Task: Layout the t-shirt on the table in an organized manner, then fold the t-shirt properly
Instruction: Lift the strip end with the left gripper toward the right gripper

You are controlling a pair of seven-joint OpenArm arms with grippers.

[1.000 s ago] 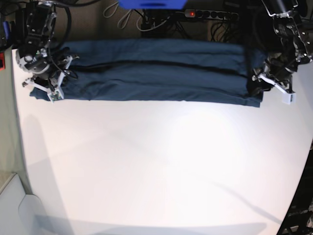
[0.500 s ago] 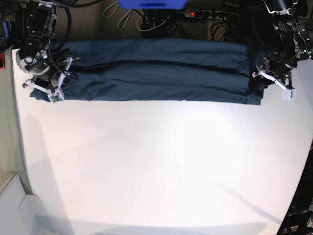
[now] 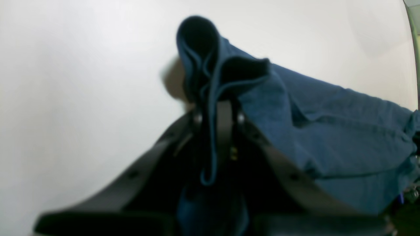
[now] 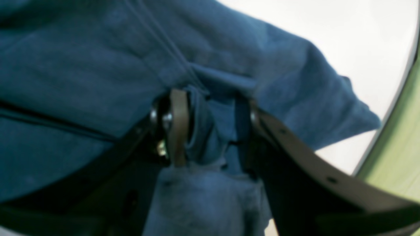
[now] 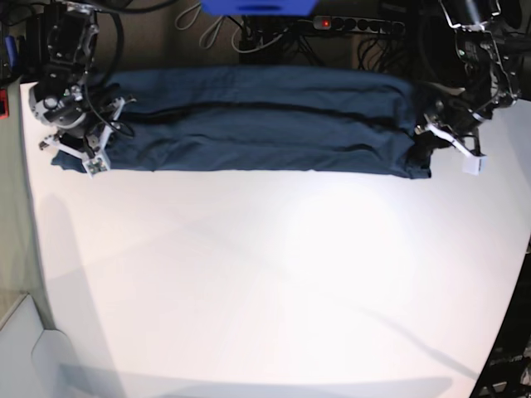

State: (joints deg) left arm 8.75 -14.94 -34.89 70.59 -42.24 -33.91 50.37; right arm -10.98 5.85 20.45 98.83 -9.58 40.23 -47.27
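T-shirt (image 5: 261,120): stretched as a long folded band along the far edge of the table (image 5: 274,282), lengthwise creases parallel to that edge, nothing else on the white top. Left gripper (image 3: 216,111) at the band's end on the base view's right, jaws closed on a bunched wad of navy hem, cloth looping up above the fingertips and lifted off the table there. Right gripper (image 4: 210,127) at the opposite end, around a thick gather of several layers, jaws still part open with the cloth between them.

Step in hand, by the look of it: gripping both ends for the next fold. Best done with both ends raised evenly, band kept taut enough to avoid sagging in the middle, travel matched so the creases stay straight, release only once the edge lies flat on the shirt's own body.

No brand, label or readable writing visible anywhere; neck print hidden inside the folds.
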